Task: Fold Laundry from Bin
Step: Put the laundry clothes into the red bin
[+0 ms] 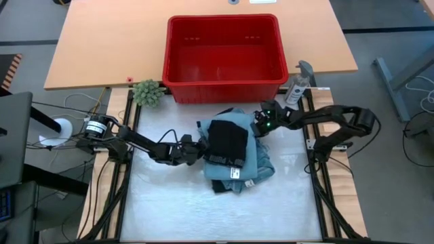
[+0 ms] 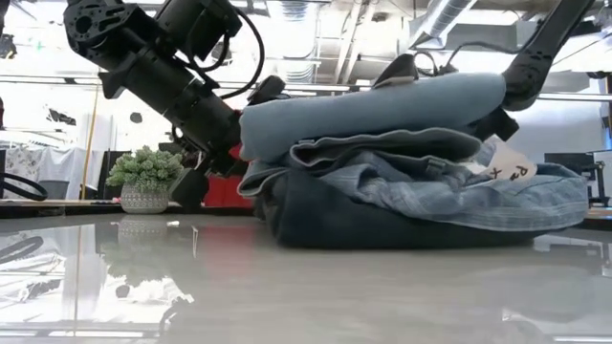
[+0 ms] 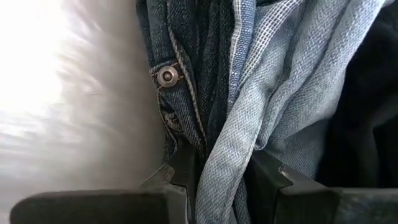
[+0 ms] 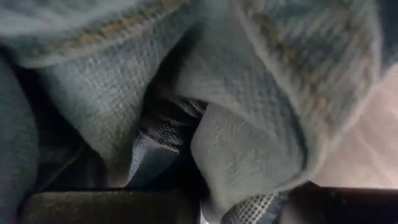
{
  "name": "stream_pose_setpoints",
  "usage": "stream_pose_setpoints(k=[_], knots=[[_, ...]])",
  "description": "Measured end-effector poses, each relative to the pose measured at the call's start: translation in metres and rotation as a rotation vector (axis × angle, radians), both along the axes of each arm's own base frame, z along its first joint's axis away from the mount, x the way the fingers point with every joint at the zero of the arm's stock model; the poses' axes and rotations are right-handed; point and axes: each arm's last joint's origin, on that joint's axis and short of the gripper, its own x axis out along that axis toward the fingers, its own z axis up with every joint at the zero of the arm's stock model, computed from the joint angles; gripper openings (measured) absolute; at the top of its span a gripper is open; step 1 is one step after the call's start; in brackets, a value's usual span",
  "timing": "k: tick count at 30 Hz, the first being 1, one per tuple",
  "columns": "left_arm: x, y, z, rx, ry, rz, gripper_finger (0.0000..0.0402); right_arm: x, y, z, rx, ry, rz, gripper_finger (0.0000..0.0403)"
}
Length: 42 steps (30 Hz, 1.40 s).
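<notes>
Red plastic bin (image 1: pixel 224 57) is sitting empty behind one soft denim laundry (image 1: pixel 234 152) pile. Left gripper (image 3: pixel 221 186) and right gripper (image 1: pixel 260 124) are both pinching its folds from opposite sides, nearly closed.

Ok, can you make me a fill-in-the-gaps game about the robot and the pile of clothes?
1. The rectangular bright red plastic bin behind the pile has ____ inside it.
2. The small black garment lies on ____ of the pile of blue denim clothes.
3. The left gripper has its fingers closed on a fold of light blue ____.
4. The small green potted plant stands beside the bin's front ____ corner in the high view.

Missing words: nothing; top; cloth; left
</notes>
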Motion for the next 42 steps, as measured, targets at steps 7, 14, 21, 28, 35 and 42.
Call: stream_pose_setpoints(k=[7,14,21,28,35,42], knots=[[0.006,-0.002,0.009,-0.022,-0.023,-0.056,0.007,-0.003,0.003,0.009,0.041,0.002,-0.017,0.0096],[0.002,0.005,0.031,-0.015,-0.08,-0.072,0.007,-0.007,0.005,0.025,0.04,-0.043,-0.042,0.0096],[-0.005,0.023,0.052,0.001,-0.117,-0.052,0.007,0.003,-0.002,0.047,0.015,-0.064,-0.063,0.0096],[-0.005,0.037,0.065,0.006,-0.149,-0.052,0.007,0.016,-0.01,0.085,-0.055,-0.026,-0.026,0.0096],[0.003,0.042,0.079,-0.031,-0.201,-0.093,0.007,0.017,-0.013,0.106,-0.066,0.026,-0.013,0.0096],[-0.002,0.044,0.109,-0.016,-0.227,-0.11,0.007,0.019,-0.017,0.124,-0.083,0.005,-0.014,0.0096]])
